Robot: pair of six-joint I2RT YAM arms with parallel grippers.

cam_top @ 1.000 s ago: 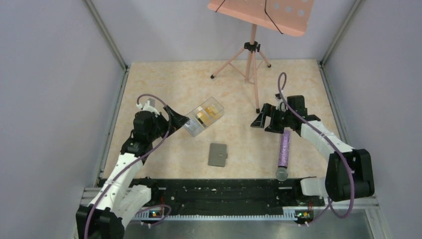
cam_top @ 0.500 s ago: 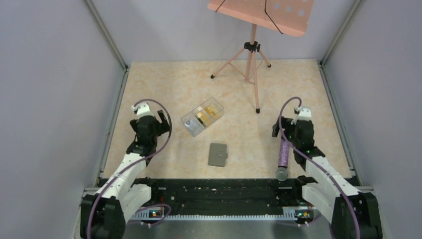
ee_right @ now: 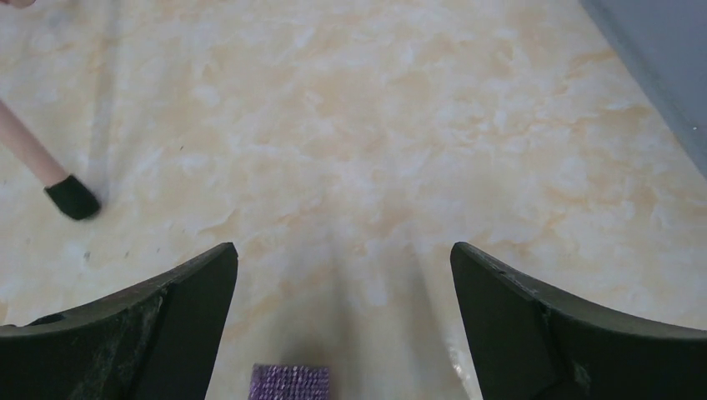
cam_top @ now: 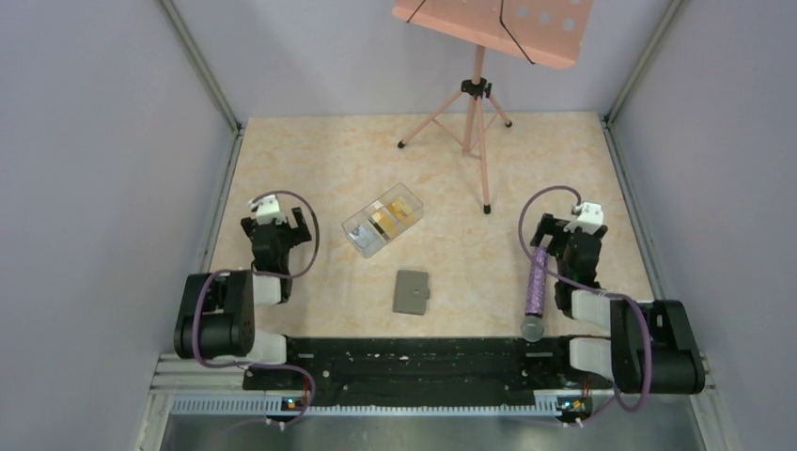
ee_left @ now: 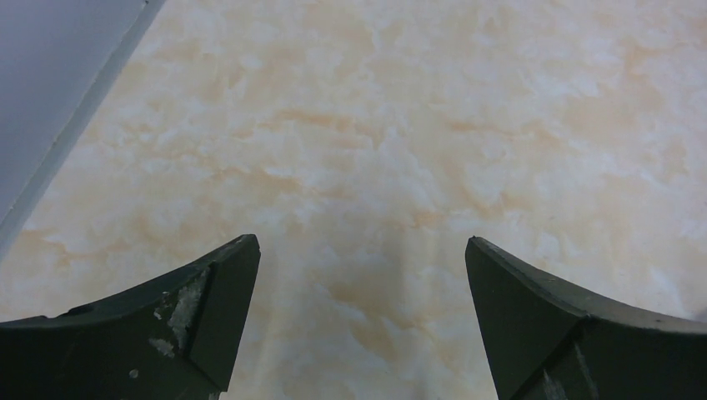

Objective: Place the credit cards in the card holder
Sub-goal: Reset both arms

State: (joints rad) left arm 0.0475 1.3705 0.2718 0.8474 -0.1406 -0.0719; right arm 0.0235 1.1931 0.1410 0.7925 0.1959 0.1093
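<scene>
The credit cards (cam_top: 393, 215), orange and yellow, lie inside a clear plastic box (cam_top: 382, 221) in the middle of the table. The card holder (cam_top: 412, 292), flat, dark grey and folded, rests on the table nearer the arms. My left gripper (cam_top: 274, 224) sits folded back at the left, well clear of the box. It is open, and its wrist view shows only bare table between the jaws (ee_left: 363, 250). My right gripper (cam_top: 565, 232) is folded back at the right, also open (ee_right: 343, 254), with nothing between the jaws.
A purple glittery microphone (cam_top: 537, 282) lies lengthwise just below and left of the right gripper; its end shows in the right wrist view (ee_right: 289, 381). A pink music stand (cam_top: 477, 103) rises at the back, one foot (ee_right: 73, 197) near the right gripper. Walls enclose the table.
Both arms have drawn back toward their bases. The left gripper left the clear box's side; the right gripper retreated from mid-table. Both stayed open; box and holder did not move.
</scene>
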